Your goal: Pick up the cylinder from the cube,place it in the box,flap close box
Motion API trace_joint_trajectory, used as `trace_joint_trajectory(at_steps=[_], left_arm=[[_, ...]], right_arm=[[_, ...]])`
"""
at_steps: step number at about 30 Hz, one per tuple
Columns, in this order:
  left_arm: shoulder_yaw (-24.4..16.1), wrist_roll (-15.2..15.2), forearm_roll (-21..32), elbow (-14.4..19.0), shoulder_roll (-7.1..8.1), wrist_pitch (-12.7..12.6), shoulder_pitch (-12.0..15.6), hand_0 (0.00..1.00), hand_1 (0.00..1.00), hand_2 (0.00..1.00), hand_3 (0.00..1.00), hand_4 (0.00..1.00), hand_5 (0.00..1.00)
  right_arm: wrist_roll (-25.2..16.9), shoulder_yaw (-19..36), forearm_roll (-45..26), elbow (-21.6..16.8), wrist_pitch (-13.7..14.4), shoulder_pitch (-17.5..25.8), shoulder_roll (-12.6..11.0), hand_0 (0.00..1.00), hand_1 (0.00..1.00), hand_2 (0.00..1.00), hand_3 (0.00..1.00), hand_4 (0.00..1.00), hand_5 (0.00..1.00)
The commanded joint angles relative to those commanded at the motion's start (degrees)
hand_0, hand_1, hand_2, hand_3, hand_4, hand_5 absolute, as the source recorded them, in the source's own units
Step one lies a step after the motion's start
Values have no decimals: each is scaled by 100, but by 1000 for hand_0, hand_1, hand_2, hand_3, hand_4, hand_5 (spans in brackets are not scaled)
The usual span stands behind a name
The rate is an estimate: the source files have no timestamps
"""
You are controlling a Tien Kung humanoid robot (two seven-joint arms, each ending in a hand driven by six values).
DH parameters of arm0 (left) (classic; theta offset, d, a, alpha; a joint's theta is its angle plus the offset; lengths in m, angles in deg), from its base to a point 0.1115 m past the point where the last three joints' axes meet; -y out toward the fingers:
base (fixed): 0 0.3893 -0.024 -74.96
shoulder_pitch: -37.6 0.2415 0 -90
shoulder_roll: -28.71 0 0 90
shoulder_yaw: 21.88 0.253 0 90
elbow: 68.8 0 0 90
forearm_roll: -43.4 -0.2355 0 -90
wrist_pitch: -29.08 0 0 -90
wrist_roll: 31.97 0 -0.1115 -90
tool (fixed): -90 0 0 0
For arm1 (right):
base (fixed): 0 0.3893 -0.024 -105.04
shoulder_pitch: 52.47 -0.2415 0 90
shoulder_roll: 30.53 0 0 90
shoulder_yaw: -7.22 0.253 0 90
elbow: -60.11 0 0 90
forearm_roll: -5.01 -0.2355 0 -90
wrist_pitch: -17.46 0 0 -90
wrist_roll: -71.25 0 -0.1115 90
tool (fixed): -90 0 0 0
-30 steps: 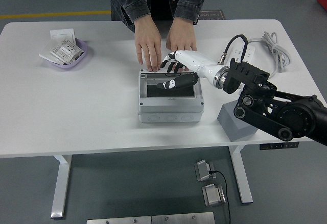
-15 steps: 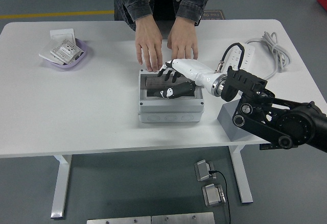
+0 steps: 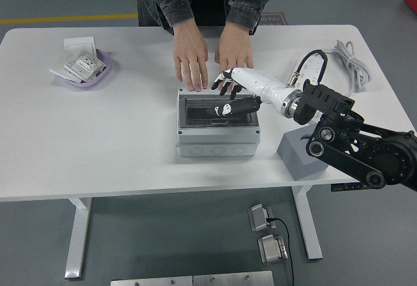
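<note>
Now the right hand (image 3: 228, 81) hovers with fingers spread, holding nothing, over the grey box's (image 3: 217, 139) far edge. Its lid lies nearly flat; whether the cylinder is inside, I cannot tell. A person's 2 hands (image 3: 191, 61) rest flat behind it. The cube (image 3: 301, 156) sits right of the box.

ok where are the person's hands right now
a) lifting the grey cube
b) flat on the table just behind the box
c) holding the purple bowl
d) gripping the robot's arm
b) both of the person's hands lie palm down on the white table just beyond the far edge of the grey box, while the robot's right hand reaches in over the box.
</note>
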Motion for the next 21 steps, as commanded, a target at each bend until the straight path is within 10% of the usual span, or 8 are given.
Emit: trace_joint_trajectory(at_steps=[9,21], left_arm=[[-62,-2,-10,-22,-24,2,60,627,646,601,617,642,175],[-221,-7,-104,-27,-48,3,92,627,647,603,618,643,175]], right_arm=[[-57,1566,482,-768,4,1181,-231,571,475,597,702,903,571],[-1337,3771,-887,-664,824,2990,305,562,471,584,670,899,571]])
